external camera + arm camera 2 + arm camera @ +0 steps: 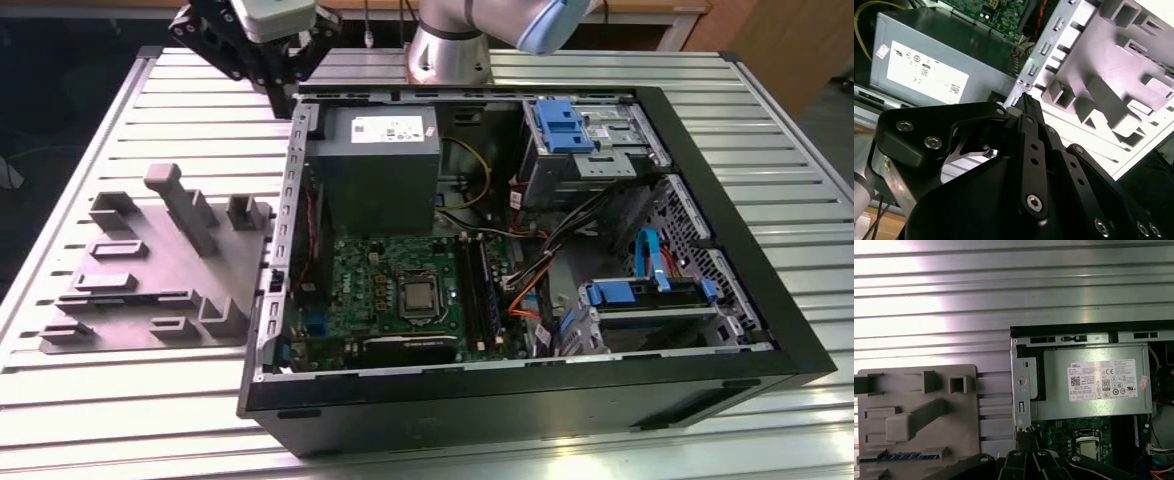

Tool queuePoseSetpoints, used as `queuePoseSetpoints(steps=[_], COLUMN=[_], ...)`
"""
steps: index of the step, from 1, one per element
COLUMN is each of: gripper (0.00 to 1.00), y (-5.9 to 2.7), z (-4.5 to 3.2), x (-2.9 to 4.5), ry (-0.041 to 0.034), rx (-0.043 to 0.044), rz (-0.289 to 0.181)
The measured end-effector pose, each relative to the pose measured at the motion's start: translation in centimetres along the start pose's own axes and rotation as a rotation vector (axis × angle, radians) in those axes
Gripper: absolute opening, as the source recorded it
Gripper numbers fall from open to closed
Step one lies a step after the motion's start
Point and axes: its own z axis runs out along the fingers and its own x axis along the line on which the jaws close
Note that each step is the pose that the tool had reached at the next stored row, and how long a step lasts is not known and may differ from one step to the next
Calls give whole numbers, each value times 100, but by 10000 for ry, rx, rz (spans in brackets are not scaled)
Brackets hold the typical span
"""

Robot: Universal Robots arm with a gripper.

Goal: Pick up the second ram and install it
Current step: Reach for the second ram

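A ribbed metal tabletop (134, 400) carries an open black computer case (534, 400) lying on its side. Beside it, nearer the tabletop's edge on the exterior view's left, lies a grey plastic holder (147, 300) with slots, pockets and an upright post.

The arm (461, 30) rises from the far edge of the tabletop. Its fingers (279, 95) hang above the tabletop at the far corner of the case on the exterior view's left, just outside the case wall and over the strip between case and holder. In both wrist views the fingers (1026, 107) (1026, 435) are pressed together at their tips with nothing between them.

The second ram (899, 456) sits in a long slot of the holder (919, 410). It shows in the first wrist view as a thin blue strip, on the side of the post away from the two square pockets. It is well apart from the fingers and untouched.

Inside the case, the grey power supply (380, 170) fills the far corner nearest the fingers. The green motherboard (387, 290) lies next to it, towards the near edge of the tabletop, with the processor (418, 296) in its middle. Blue drive brackets (641, 292) and loose cables take up the side of the case on the exterior view's right.
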Motion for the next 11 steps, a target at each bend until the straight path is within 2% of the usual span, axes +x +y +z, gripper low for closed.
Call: queuePoseSetpoints(steps=[11], gripper=[10], y=[-22], z=[20], x=[268], ry=[-1], rx=[0], rz=[2])
